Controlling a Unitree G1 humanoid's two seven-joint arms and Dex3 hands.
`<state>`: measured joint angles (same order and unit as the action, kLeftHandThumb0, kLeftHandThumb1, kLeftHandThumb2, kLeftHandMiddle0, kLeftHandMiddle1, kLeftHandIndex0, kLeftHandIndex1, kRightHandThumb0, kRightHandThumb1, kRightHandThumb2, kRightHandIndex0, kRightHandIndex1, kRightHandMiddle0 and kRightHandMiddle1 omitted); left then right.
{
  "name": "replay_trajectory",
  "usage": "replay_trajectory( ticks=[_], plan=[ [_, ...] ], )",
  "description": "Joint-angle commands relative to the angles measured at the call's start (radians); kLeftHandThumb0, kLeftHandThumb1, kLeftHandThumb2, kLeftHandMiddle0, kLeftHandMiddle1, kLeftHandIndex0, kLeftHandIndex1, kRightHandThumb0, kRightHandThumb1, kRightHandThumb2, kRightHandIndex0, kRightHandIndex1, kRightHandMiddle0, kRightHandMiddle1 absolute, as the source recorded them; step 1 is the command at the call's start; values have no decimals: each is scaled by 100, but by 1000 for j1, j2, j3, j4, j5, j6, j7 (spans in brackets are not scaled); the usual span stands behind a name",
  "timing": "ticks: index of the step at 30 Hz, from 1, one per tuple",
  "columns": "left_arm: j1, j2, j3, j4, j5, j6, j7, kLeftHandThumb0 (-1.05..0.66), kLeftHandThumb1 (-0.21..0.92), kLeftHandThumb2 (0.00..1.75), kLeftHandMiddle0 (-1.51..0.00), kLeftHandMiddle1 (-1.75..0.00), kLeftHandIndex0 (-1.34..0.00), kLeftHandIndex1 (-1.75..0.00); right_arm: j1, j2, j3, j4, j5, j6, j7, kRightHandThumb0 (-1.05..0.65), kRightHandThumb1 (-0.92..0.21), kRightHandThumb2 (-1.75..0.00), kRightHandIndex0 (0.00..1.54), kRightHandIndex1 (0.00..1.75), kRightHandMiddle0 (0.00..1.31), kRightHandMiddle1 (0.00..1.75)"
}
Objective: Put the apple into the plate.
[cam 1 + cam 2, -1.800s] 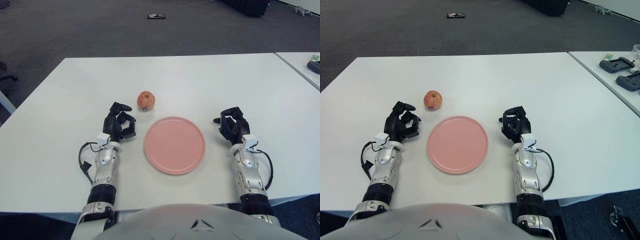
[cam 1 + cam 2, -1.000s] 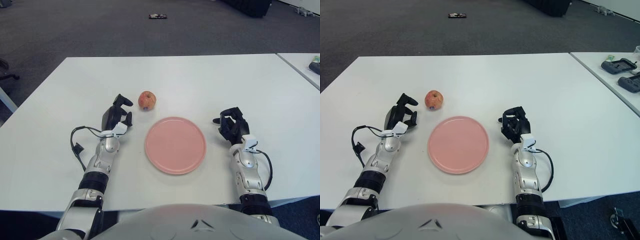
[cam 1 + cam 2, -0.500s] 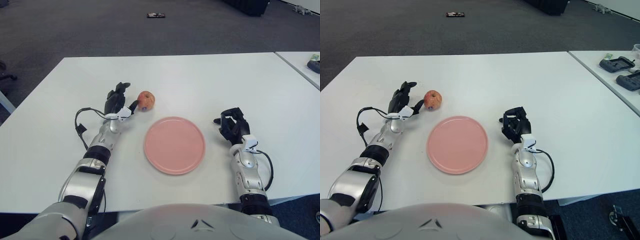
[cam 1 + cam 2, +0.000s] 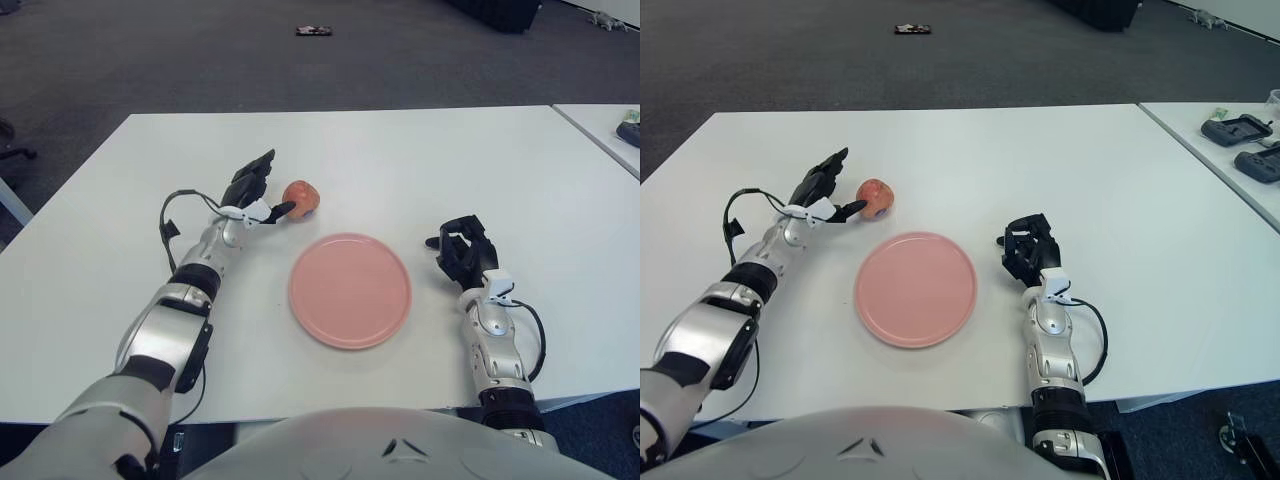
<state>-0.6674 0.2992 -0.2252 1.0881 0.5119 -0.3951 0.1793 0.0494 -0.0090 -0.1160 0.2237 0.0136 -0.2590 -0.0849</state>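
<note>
Bare white counter (image 4: 400, 160) lies between the small red apple (image 4: 300, 196) and the round pink plate (image 4: 350, 290); nothing stands in that gap. The left hand (image 4: 252, 192), fingers spread, sits just left of the apple. The right hand (image 4: 466, 252) shows beside the plate's right edge, apart from it.

My left hand (image 4: 826, 190) is stretched out over the white table (image 4: 1120, 190), fingers spread, just to the left of the apple (image 4: 876, 198). One lower fingertip reaches the apple's near left side, though I cannot tell if it touches. The apple sits on the table just beyond the far left rim of the pink plate (image 4: 916, 289), apart from it. My right hand (image 4: 1028, 247) shows to the right of the plate with its fingers curled, holding nothing.
</note>
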Motion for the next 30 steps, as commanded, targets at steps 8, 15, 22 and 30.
replay_trajectory(
  ticks=[8,15,22,30],
  plan=[
    [-85,26,-60,61,-2,-20,-168,-105,70,34,0,0,0,0,-4,12,-2,-20,4,-7,-10,-36,-79,-71,49,121,27,175],
    [-100,37,-38,26,-80,-39,-367,-98,66,32,0,0,0,0,3,10,-2,-22,-3,-9,-13,-36,-78,-72,49,121,27,175],
    [-108,49,-23,1,-135,-51,-466,-85,52,51,0,0,0,0,0,4,-4,-12,-6,-8,-13,-36,-78,-72,50,121,27,175],
    [-134,50,-9,-12,-173,-51,-545,-71,33,80,0,0,0,0,2,1,-4,-10,-6,-5,-11,-36,-77,-73,49,123,28,175]
  ],
)
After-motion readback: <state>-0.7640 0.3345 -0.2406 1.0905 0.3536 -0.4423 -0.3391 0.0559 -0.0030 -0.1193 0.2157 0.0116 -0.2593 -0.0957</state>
